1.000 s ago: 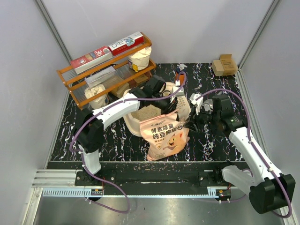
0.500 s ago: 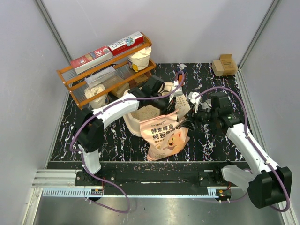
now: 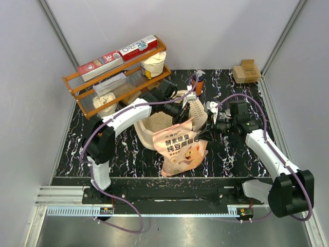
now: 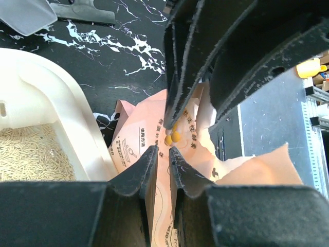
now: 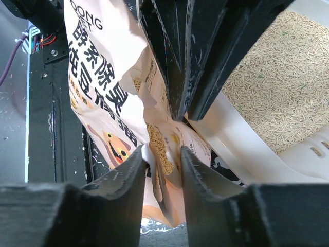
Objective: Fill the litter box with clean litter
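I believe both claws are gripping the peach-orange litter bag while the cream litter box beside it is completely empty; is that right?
Not quite: the litter box holds tan litter, as the left wrist view shows. Only the right claw grips the litter bag.

The left arm (image 3: 126, 114) and right arm (image 3: 267, 152) wear white shells between black joints, trailed by purple cables (image 3: 237, 95) (looping loosely). The left pincer (image 4: 167, 136) and right pincer (image 5: 169, 134) are matte black, edges rough.
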You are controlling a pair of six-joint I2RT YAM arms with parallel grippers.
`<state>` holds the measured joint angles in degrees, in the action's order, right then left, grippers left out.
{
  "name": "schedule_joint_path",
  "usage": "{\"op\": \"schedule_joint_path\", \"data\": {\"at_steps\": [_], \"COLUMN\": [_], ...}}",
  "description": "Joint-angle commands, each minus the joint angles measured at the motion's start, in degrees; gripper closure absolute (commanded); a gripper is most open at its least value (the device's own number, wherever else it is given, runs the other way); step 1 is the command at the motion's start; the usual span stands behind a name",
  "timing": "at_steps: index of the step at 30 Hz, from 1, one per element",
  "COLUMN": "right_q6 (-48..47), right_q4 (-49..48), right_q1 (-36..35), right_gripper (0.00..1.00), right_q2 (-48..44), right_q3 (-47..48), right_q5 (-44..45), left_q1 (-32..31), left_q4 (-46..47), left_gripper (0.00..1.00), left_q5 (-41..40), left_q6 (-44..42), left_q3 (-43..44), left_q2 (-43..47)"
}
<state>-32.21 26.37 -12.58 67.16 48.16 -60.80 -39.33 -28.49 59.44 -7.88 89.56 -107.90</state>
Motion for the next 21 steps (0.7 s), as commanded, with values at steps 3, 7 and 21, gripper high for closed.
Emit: {"op": "schedule_joint_path", "data": {"at_steps": [3, 7, 21], "right_q6": [-2.07, -0.94, 9.97], "right_q4": [-0.71, -0.71, -1.23], "right_q1": [2.64, 3.44, 3.35], "right_gripper": [0.78, 0.92, 1.00], "right_q2": [-0.27, -0.71, -4.32], "right_q3": [0.09, 0.35, 0.26], "right_q5": [-3.19, -1.79, 3.66], "left_q1": [1.80, 5.13, 19.99], "left_q4": [-3.75, -6.92, -20.71], "left_gripper": [0.81, 0.71, 0.28], "left_q5": [1.56, 0.68, -14.70], "left_q6": [-3.45, -5.30, -16.53], "left_q3": [4.39, 3.43, -16.95], "left_q2": [0.75, 4.09, 36.06]}}
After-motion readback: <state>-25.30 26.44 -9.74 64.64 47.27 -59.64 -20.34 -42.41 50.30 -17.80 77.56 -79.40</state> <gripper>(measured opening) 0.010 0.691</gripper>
